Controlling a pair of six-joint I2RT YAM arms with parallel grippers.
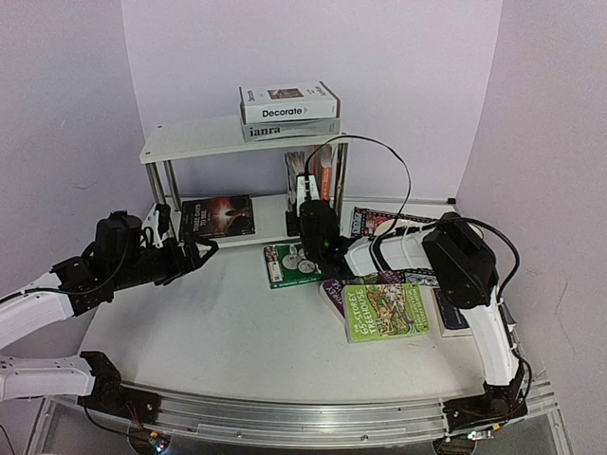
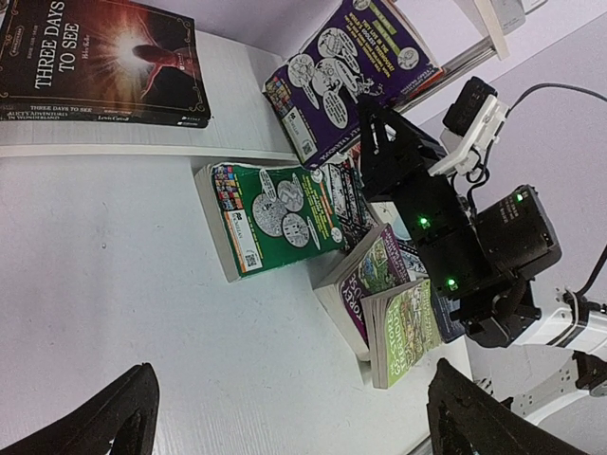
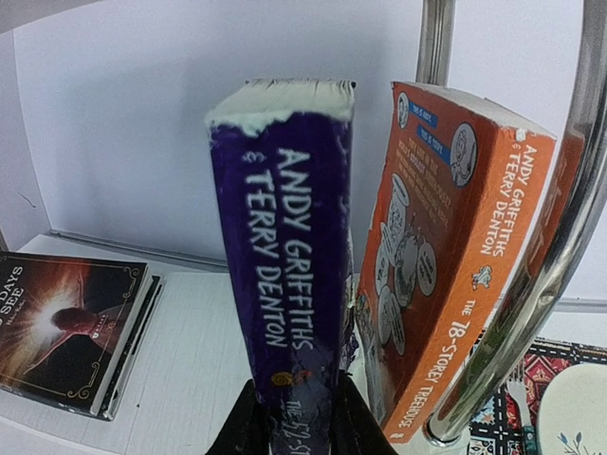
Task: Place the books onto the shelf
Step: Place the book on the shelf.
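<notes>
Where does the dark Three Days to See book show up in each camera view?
Top external: the Three Days to See book lies flat at the left end of the white lower board.
Left wrist: the book fills the top left corner.
Right wrist: the book sits lower left, cut off by the edge.
Shared landmark: that lower board, beneath the book throughout.
</notes>
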